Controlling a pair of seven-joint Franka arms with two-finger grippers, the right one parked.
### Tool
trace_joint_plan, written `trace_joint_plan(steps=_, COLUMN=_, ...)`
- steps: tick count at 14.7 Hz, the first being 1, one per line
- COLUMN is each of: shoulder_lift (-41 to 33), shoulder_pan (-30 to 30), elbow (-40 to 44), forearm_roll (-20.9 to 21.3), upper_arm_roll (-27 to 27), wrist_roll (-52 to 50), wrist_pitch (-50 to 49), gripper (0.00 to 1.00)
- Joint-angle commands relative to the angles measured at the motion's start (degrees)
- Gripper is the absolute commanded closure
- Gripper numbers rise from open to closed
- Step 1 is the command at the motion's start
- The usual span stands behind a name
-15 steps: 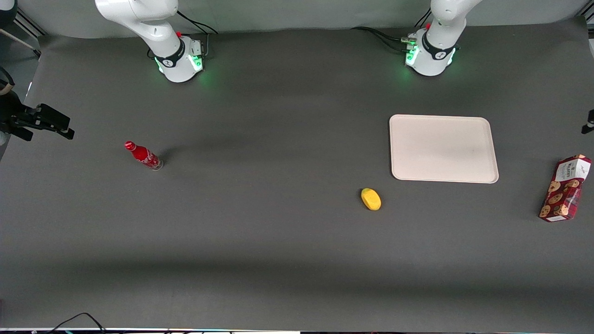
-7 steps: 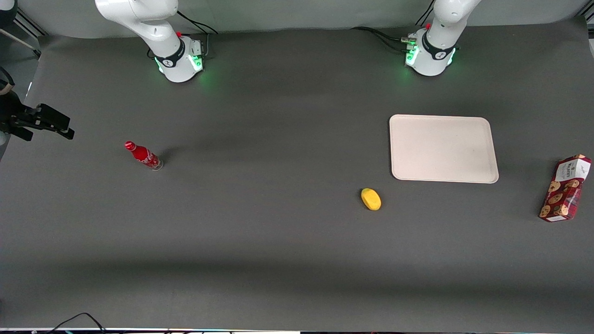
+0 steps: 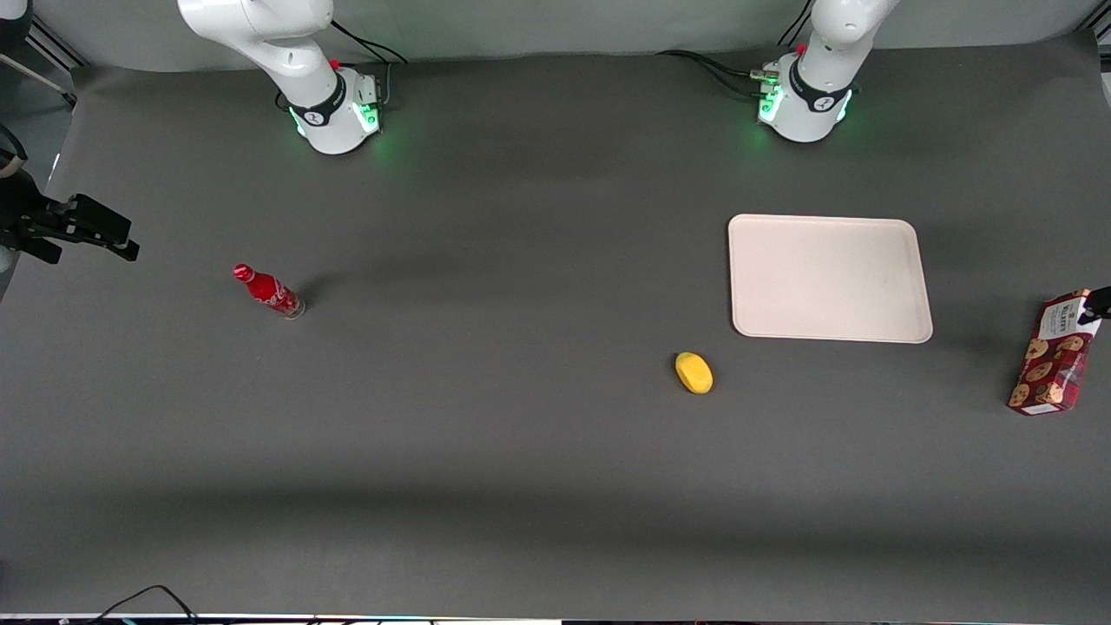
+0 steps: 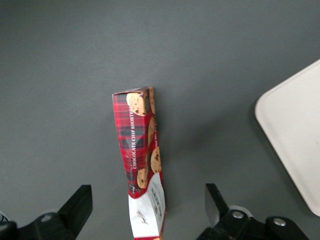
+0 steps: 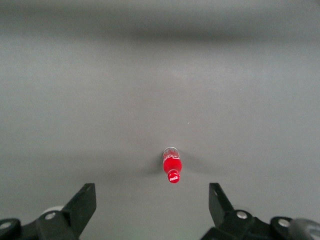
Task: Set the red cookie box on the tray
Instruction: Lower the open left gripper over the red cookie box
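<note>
Hand (image 4: pixel 148 205) spread above red cookie box (image 4: pixel 141 159)

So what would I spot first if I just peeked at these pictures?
Probably the big cream tray lying flat on the dark table. Next, the red cookie box at the working arm's end, with the open gripper hovering over it. A yellow fruit sits nearer the camera than the tray.

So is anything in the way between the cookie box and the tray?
Nothing visible. The cookie box lies on bare table toward the working arm's end, apart from the tray. The yellow fruit sits clear of that path. The open hand hovers above the box's white-label end.
</note>
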Motion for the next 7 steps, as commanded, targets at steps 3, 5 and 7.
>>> trace_joint_plan(steps=3, shoulder_lift=5.5, shoulder_pan=0.3, elbow=0.3, forearm_roll=1.6, upper_arm_roll=1.7, wrist_roll=1.0, wrist_pitch=6.8, gripper=0.0)
trace_joint_plan(steps=5, shoulder_lift=7.1, shoulder_pan=0.3, elbow=0.3, forearm_roll=2.8, upper_arm_roll=2.5, wrist_roll=1.0, wrist_pitch=8.1, gripper=0.0)
trace_joint_plan(steps=7, shoulder_lift=9.2, shoulder_pan=0.2, elbow=0.3, forearm_roll=2.8, upper_arm_roll=2.8, wrist_roll=1.0, wrist_pitch=10.0, gripper=0.0)
